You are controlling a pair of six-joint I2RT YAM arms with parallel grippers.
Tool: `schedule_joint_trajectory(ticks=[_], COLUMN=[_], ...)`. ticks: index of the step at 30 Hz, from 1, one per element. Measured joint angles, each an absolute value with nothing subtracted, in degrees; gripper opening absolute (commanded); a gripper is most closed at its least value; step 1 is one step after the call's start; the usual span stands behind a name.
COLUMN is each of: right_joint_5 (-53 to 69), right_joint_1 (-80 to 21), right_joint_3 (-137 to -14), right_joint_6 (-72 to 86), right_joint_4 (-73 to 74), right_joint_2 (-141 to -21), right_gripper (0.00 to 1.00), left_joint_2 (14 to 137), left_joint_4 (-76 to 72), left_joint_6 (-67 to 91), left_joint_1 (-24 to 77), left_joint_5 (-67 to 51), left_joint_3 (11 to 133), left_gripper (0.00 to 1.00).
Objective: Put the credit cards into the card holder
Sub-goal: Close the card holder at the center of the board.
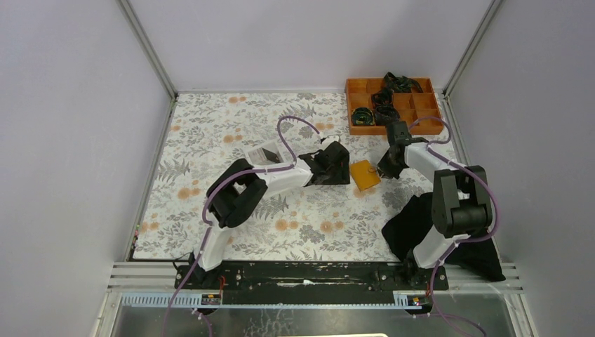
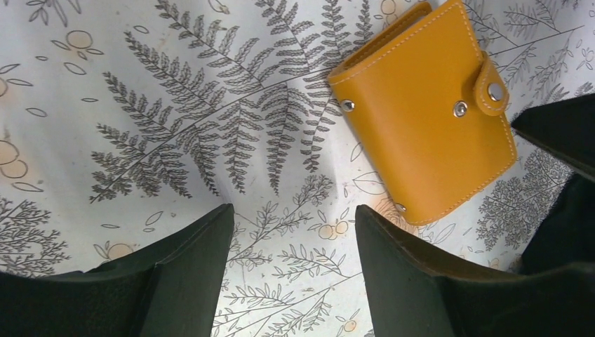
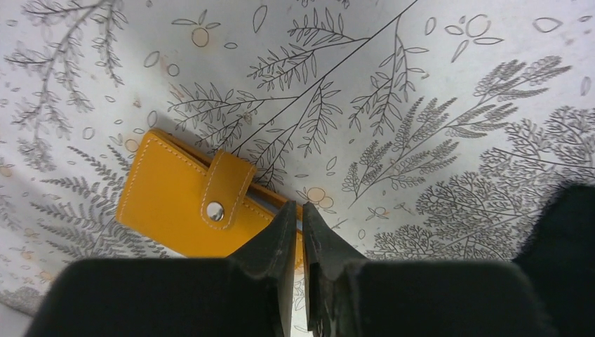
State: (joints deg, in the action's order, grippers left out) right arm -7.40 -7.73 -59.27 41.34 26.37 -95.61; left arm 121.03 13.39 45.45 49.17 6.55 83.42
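Soft, even light falls from above. The card holder [image 2: 421,119] casts a thin shadow on the desk [image 2: 105,77]; its studs [image 2: 459,108] glint. The left tool [image 2: 295,214] and right tool [image 3: 298,208] look dark, slightly soft-focused up close.

Table [image 1: 210,140]: covered with a white sheet printed with grey ferns and orange flowers.
Card holder [image 1: 365,174]: orange, folded closed, lying right of the middle.
Tray [image 1: 358,130]: orange, split into compartments, at the far right corner, with dark items inside.
Cloth [image 1: 407,225]: black, crumpled at the near right edge.
Box [image 1: 261,151]: white, left of the middle, partly hidden.
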Motion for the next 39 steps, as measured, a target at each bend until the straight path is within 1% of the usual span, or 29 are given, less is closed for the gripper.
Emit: schedule_joint_trajectory(ticks=[6,14,23,27,33,39], right_joint_5=[-6.8,-7.6,-11.0,-10.3,-7.2,-5.0], right_joint_1=[-8.3,-8.3,-8.3,-8.3,-8.5,-10.6], right_joint_3=[-59.9,-61.7,-64.5,-67.4,-67.5,-67.3], right_joint_6=[40.4,39.1,37.9,37.0,36.0,35.8], right_joint_4=[26.3,26.3,26.9,25.6,24.9,23.9], right_joint_2=[-99.6,-100.8,-100.9,-103.4,-106.7,-106.8], right_gripper=[0.14,0.14,0.14,0.14,0.14,0.14], left_joint_2=[121.4,122.8,121.7,121.4,121.2,120.7], left_joint_4=[13.2,13.4,10.5,9.5,8.9,7.9], left_joint_6=[45.5,45.8,46.9,47.0,47.0,47.4], left_joint_1=[49.5,49.6,49.6,49.6,49.7,49.8], left_joint_5=[6.5,7.1,8.8,8.9,9.4,10.4], left_joint_3=[83.9,85.8,83.1,82.3,81.8,80.7], left_gripper=[0.72,0.72,0.72,0.72,0.72,0.72])
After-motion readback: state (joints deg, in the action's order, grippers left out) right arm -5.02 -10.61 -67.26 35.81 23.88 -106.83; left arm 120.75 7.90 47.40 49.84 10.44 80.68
